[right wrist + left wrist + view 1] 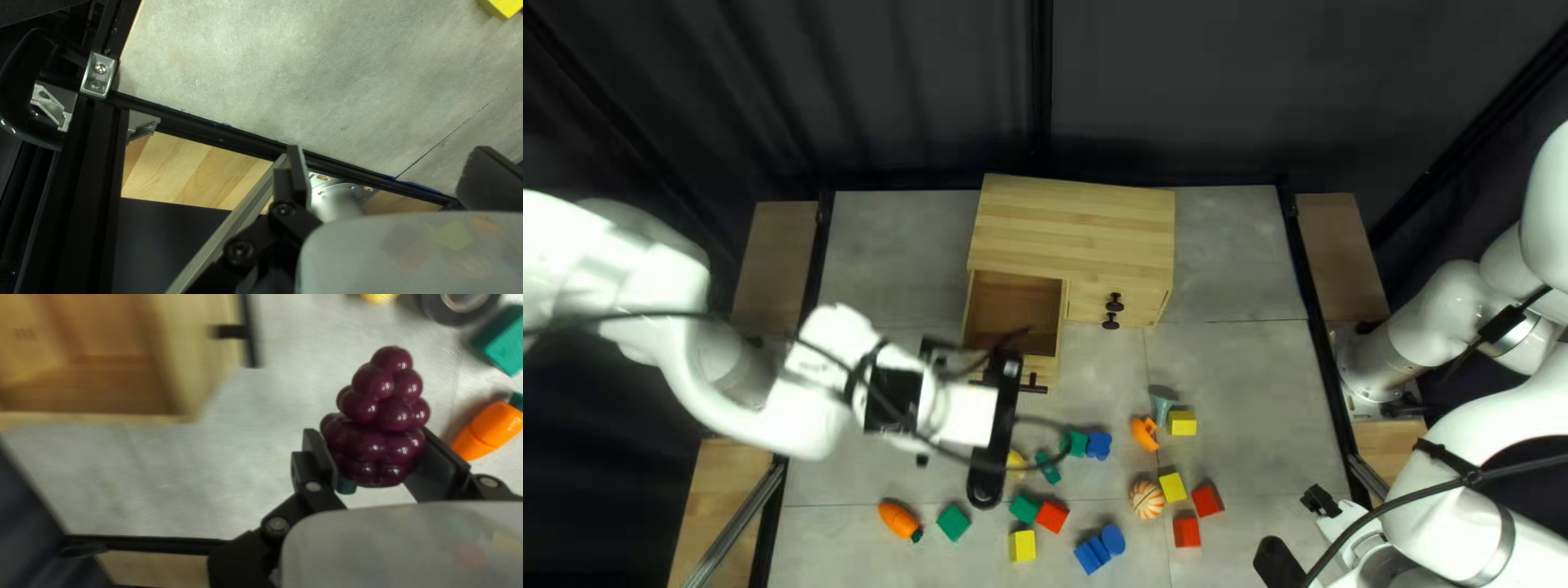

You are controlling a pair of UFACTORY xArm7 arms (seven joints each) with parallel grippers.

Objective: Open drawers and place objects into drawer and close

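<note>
Left claw [373, 438] pinches the purple grapes [381, 403] from both sides, likely for secure carrying; the right claw [388, 152] is spread. Tabletop [218, 468] on the left offers room beside the far cabinet [1078, 229]. Its left drawer [1013, 299] stands pulled nearward, presumably to receive them; the handle, then the front wall, need clearing.
</note>
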